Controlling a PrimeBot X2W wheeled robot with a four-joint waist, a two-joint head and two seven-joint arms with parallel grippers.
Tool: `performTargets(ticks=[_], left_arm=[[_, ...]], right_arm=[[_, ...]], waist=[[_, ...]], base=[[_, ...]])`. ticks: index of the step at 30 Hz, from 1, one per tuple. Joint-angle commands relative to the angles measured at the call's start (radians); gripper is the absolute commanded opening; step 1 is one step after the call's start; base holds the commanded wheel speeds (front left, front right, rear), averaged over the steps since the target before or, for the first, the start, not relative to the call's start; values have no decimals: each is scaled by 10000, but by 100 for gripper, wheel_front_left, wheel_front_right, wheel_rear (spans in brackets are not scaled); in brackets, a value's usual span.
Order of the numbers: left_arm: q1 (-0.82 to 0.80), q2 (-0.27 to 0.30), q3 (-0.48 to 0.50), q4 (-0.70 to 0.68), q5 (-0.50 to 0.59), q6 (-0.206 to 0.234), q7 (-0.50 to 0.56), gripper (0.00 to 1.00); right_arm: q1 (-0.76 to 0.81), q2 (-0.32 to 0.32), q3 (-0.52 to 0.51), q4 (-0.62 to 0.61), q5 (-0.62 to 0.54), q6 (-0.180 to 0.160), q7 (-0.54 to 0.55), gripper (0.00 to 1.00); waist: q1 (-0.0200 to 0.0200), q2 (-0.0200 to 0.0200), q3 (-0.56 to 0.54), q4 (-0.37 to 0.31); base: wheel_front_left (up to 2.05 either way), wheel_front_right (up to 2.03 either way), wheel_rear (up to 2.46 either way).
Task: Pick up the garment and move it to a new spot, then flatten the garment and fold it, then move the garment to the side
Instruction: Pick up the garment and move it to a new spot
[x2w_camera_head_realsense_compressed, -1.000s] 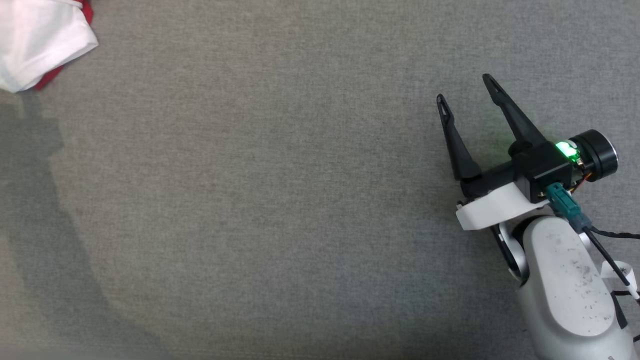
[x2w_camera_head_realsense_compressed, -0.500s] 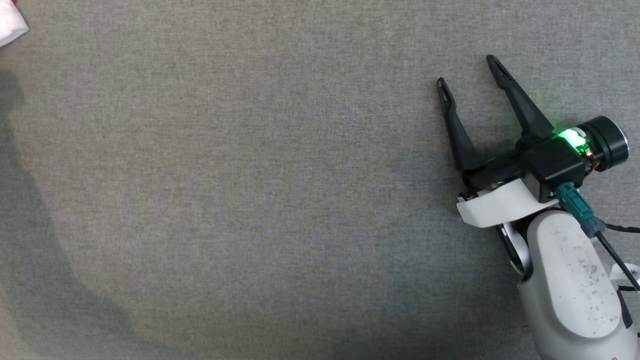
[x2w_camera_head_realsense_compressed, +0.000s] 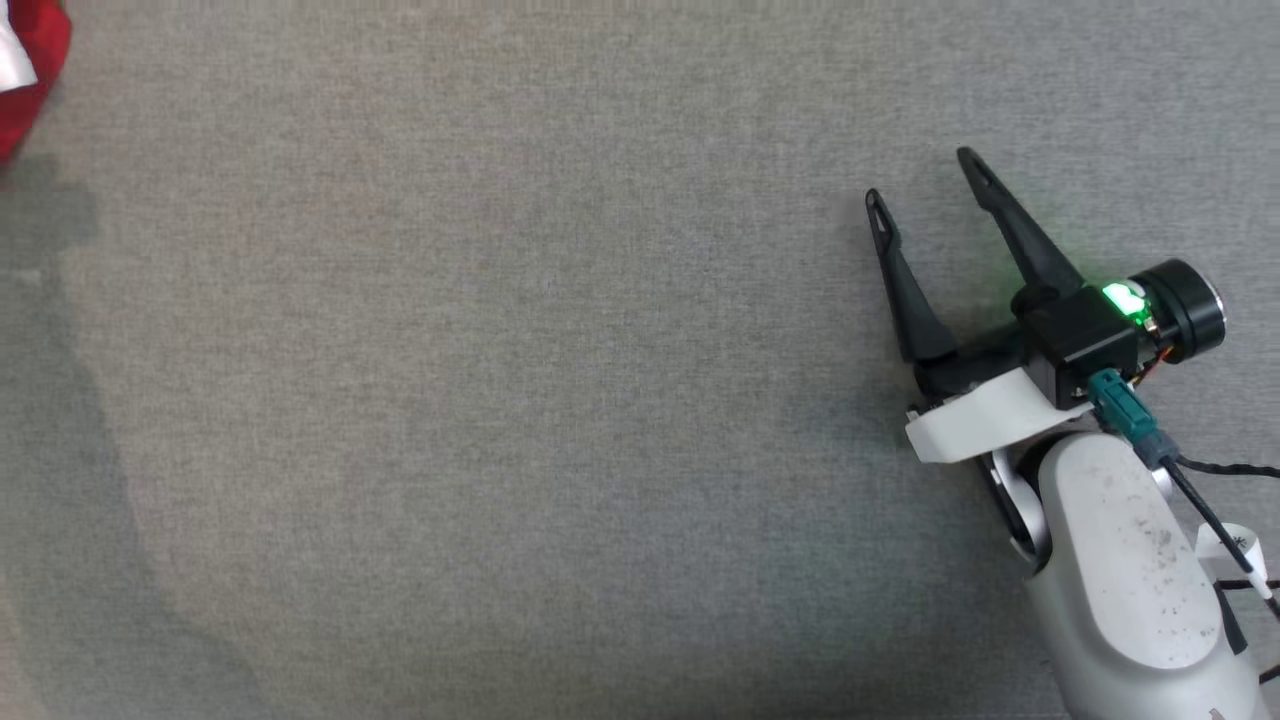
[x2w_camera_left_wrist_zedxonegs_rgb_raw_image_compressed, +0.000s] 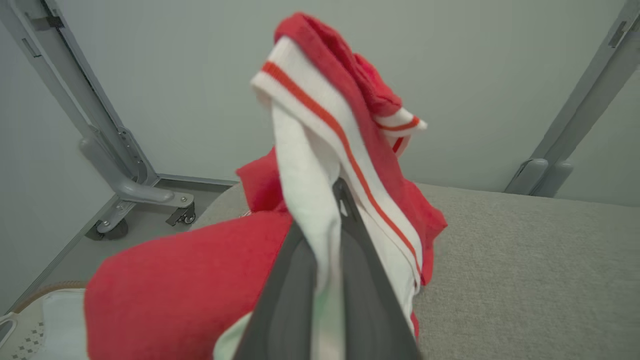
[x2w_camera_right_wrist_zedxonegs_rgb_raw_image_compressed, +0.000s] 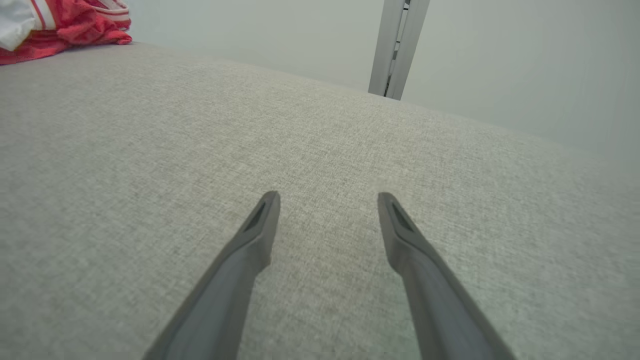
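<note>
Left wrist view: the red and white knit garment, with an orange-red stripe running along its white ribbed trim, is bunched up close in front of the camera. The left hand is pressed together on it, a fold of the white cloth pinched between its two dark fingers. Above the pinch, the trim and a red fold stand up in a peak. The rest of the red cloth spreads low to the left and appears to rest at the edge of the grey woven surface, though the closeness makes that hard to judge.

In the head view a red scrap of the garment sits at the upper left corner, at the far left of the surface. In the right wrist view it lies crumpled at the far left edge of the surface.

The right hand is well apart from the garment, at the right side of the surface. Its fingers are spread wide with nothing between them. A green light glows on its wrist, above the pale forearm.

Grey metal frame posts stand beyond the surface against a pale wall, one on a caster wheel.
</note>
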Motion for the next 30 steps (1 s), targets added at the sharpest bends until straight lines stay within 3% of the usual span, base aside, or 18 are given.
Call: performTargets(ticks=[1, 8, 14, 18, 24, 30], left_arm=[[-251, 243, -164, -159, 163, -7, -134, 0], [-542, 626, -1191, -1002, 761, -6, -246, 0], [-548, 62, -1862, -2095, 932, 70, 179, 0], [-320, -838, -2198, -2994, 726, 349, 481, 0], [477, -2657, -2857, -3878, 525, 904, 193, 0], [1829, -4385, -3449, -3364, -39, 808, -291, 0]], right_arm=[[188, -46, -12, 211, 142, -15, -110, 100], [458, -38, 189, 1002, 795, -15, -356, 100], [888, -38, 339, 1537, 1370, -15, -433, 100], [1221, -38, 196, 1620, 1635, -15, -440, 100], [1717, -39, -11, 1515, 1961, -15, -444, 100], [1957, -35, -194, 1438, 2097, -15, -446, 100]], waist=[[-1, 0, -586, -188], [-1, 0, -2102, -639], [-1, 0, -3525, -1117], [-1, 0, -4256, -1356], [-1, 0, -4931, -1806], [-1, 0, -4959, -2215]], base=[[0, 0, 0], [0, 0, 0], [0, 0, 0], [0, 0, 0], [0, 0, 0], [0, 0, 0]])
